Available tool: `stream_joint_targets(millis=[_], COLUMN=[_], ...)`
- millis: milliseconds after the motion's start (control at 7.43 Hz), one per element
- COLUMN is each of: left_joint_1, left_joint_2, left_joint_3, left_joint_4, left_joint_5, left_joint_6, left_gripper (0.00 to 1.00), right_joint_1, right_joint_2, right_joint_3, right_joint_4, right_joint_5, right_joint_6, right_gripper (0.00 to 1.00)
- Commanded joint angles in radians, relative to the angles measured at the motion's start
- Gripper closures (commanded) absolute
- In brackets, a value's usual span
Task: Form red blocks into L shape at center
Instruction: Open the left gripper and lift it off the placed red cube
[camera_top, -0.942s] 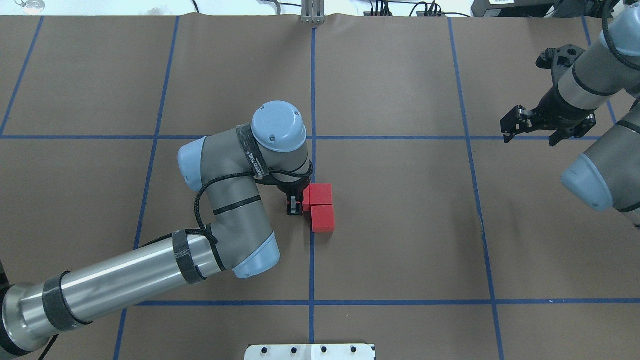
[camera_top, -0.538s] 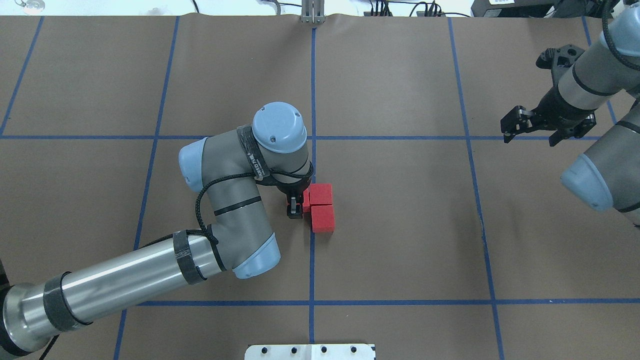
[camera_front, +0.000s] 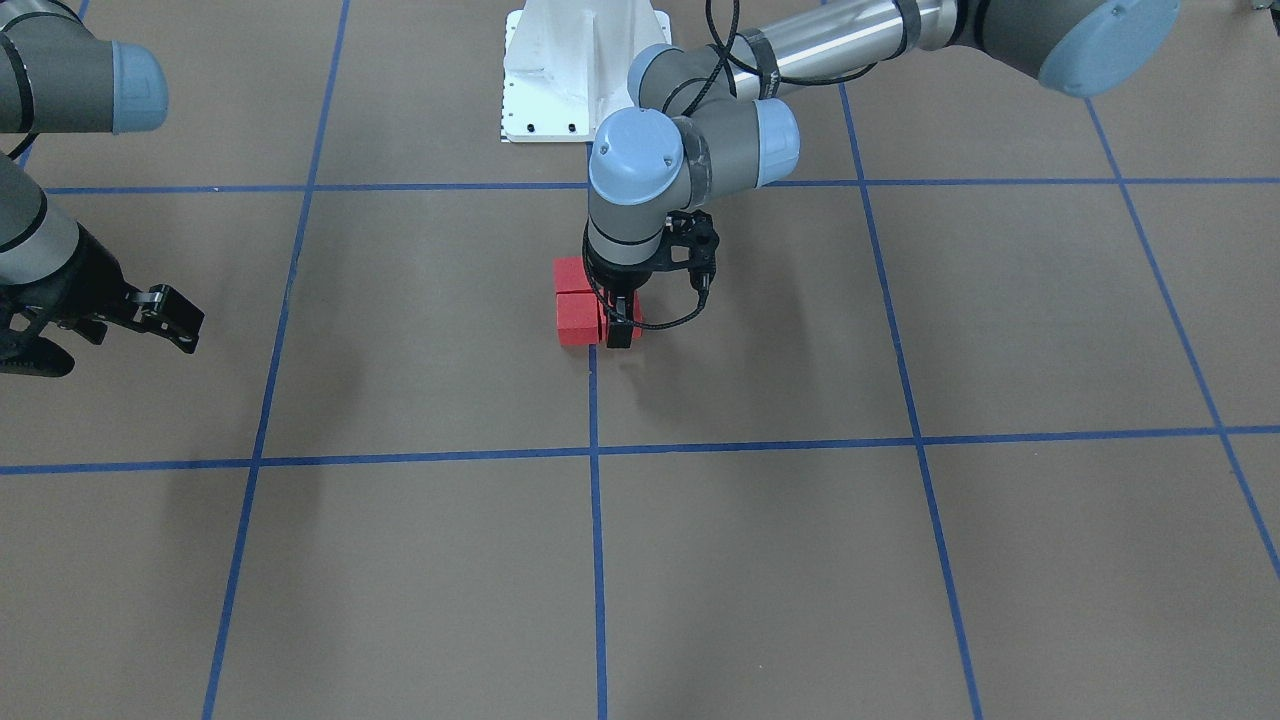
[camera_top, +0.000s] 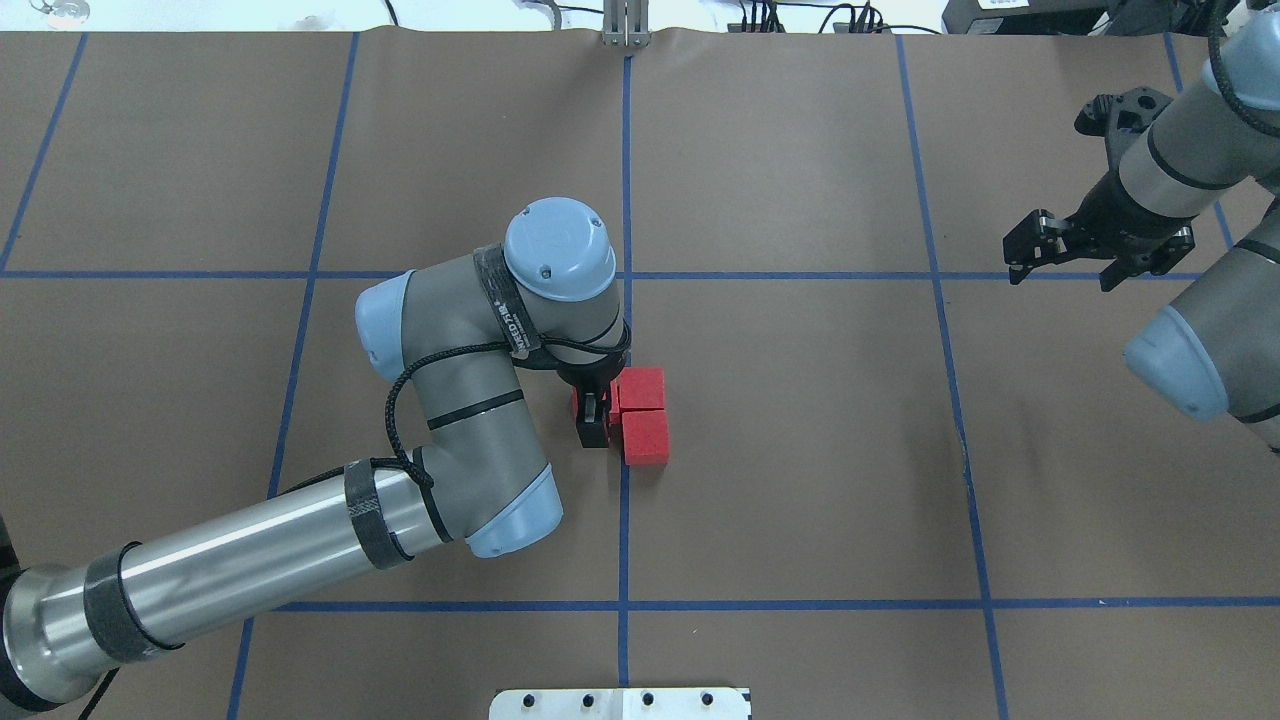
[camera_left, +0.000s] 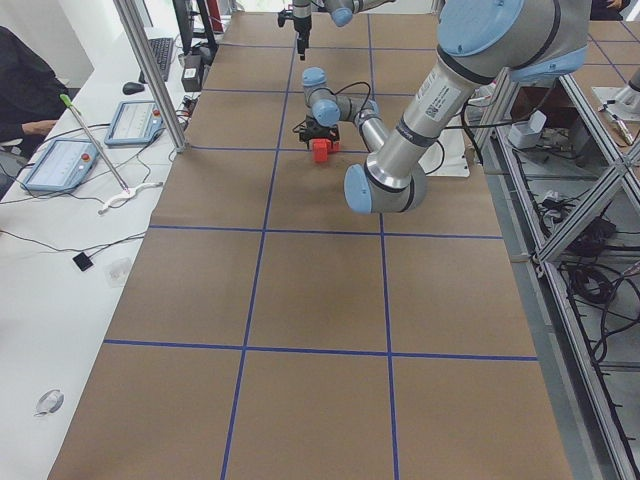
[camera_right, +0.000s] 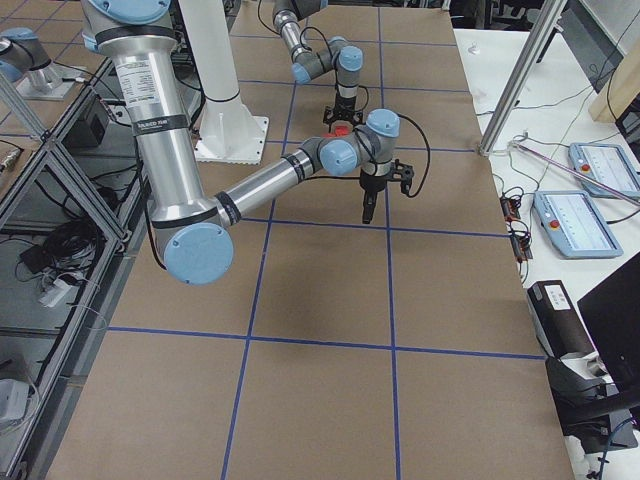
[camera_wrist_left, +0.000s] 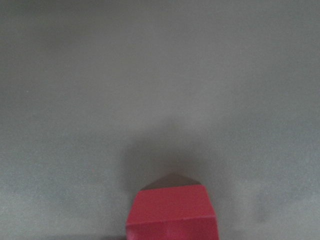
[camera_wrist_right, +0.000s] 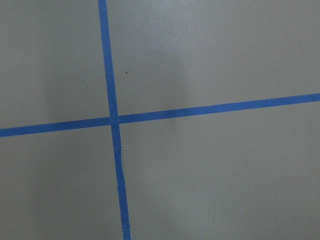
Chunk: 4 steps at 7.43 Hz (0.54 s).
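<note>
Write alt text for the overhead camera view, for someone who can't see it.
Three red blocks sit clustered at the middle blue tape line on brown paper, the left gripper down over one of them and partly hiding it. The right gripper hangs open at the far right, away from the blocks.

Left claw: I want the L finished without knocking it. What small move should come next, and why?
Probably lift the left claw straight up, fingers held open. The third red block between its fingers already sits beside the far block, completing the L with the near block at the center line; the claw has let go of it.
</note>
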Motion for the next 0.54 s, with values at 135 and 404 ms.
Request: stream_joint_targets(millis=[135,404], left_joint_1=[-0.006,-0.016], left_joint_2=[0.011,0.023], left_joint_3=[-0.191,-0.265], left_joint_4=[0.172,0.183], left_joint_5=[-0.024,-0.026], left_joint_6=[0.019,0.148], left_gripper=[0.00,0.00], right_joint_1=[0.006,0.009], right_joint_2=[-0.002,-0.003], right_joint_3=[0.002,0.001], right_joint_4=[0.003,0.001], right_joint_5=[-0.020,-0.030], right_joint_6=[-0.003,-0.008], right_gripper=[0.00,0.00])
